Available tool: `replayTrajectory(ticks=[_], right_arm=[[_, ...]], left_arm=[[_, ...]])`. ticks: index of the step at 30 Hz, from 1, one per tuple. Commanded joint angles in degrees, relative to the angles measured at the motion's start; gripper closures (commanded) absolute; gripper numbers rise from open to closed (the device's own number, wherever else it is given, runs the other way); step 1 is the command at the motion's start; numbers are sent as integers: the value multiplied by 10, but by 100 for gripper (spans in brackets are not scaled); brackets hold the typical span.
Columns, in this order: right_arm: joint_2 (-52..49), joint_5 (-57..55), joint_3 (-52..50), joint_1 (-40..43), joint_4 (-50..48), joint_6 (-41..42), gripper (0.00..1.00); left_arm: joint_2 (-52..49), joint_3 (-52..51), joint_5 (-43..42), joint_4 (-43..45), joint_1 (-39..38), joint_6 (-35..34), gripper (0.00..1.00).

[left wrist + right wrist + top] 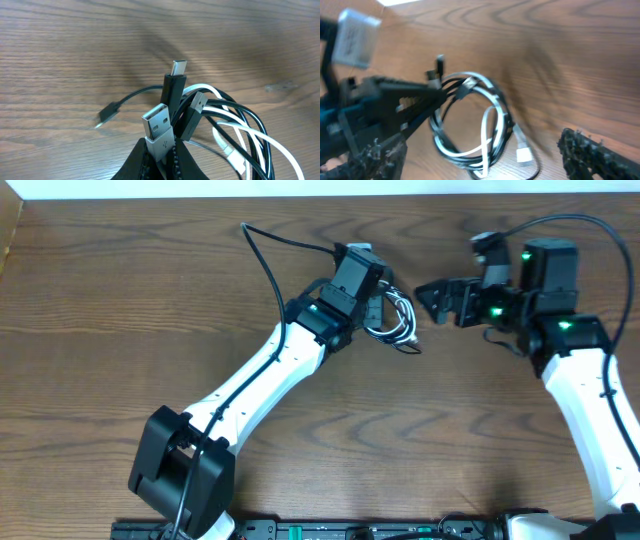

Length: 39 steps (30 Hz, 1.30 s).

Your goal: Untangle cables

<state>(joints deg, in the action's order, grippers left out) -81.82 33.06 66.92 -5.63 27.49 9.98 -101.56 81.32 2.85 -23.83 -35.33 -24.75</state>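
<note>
Your left hand [159, 152] pinches a USB plug [158, 129] of the cables [240, 125]. They are one tangled black-and-white coil near the table's [120, 310] middle. Your right hand [436, 300] is spread beside it. I judge the untangling hardly begun.

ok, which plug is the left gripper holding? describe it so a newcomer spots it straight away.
Follow the left arm to the cable bundle in the upper middle of the table, where the left gripper is shut. The plug rising out of its grip is the one: white body, wide flat silver shell, unlike the slimmer black plugs beside it.
</note>
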Motion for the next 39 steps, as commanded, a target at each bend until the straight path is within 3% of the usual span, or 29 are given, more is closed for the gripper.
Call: replayTrajectory(ticks=[1, 10, 17, 24, 32, 39], right_arm=[[-14, -16, 9, -28, -1, -23, 9], [-98, -27, 9, -74, -45, -13, 40], [-135, -51, 9, -90, -61, -12, 58], [-139, -38, 9, -90, -81, 7, 98], [-69, -6, 9, -60, -98, 71, 99], [16, 133, 9, 42, -101, 116, 99]], left_arm=[[-3, 4, -5, -5, 16, 12, 92], [-3, 4, -40, -15, 25, 12, 92], [-3, 4, -40, -26, 25, 11, 92], [-3, 4, -39, -27, 25, 11, 92], [-3, 4, -33, -30, 26, 11, 92], [-3, 4, -33, -30, 26, 11, 92]])
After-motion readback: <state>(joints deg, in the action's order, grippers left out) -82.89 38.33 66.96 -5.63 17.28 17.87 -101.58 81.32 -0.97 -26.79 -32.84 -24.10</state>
